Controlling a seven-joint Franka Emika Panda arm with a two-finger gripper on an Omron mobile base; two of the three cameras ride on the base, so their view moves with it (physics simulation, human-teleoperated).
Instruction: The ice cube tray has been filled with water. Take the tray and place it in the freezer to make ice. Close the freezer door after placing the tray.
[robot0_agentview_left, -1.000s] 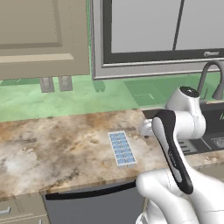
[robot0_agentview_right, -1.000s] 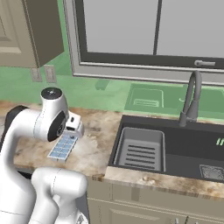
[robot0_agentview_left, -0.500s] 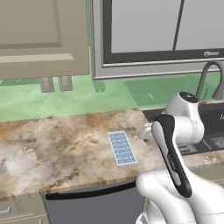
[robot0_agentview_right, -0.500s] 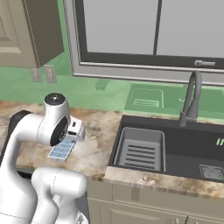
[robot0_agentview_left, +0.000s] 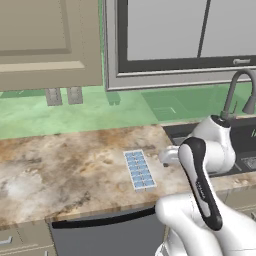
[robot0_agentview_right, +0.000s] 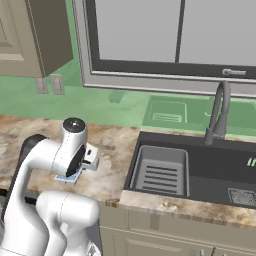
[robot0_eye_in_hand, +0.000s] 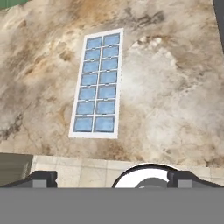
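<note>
The ice cube tray (robot0_agentview_left: 139, 170) is a flat white rectangle with two columns of seven light-blue square cells, and each cell looks a little glossy. It lies flat on the surface (robot0_agentview_left: 60, 165), which is a mottled brown and beige stone with darker veins and one paler patch. In the left base view the tray is near the front edge of the surface, at about 9 o'clock from the arm's white wrist, and its long side runs away from the camera. In the hand view the tray (robot0_eye_in_hand: 99, 84) is at 11 o'clock from the centre, upright in the picture and slightly leaning, with bare stone on all its sides.

The claw (robot0_eye_in_hand: 112, 178) looks down on the front edge of the surface. Its two dark fingertips (robot0_eye_in_hand: 42, 178) are at the bottom corners of the hand view, wide apart, and nothing is between them. They are well apart from the tray.

The arm is folded: a white rounded elbow with a dark band rises in front, and the wrist bends over the surface just beside the tray. In the right base view the wrist covers most of the tray (robot0_agentview_right: 67, 178).

At 3 o'clock from the tray is a dark sink (robot0_agentview_right: 200, 170) with a ribbed basin and a curved grey faucet (robot0_agentview_right: 219, 112).
</note>
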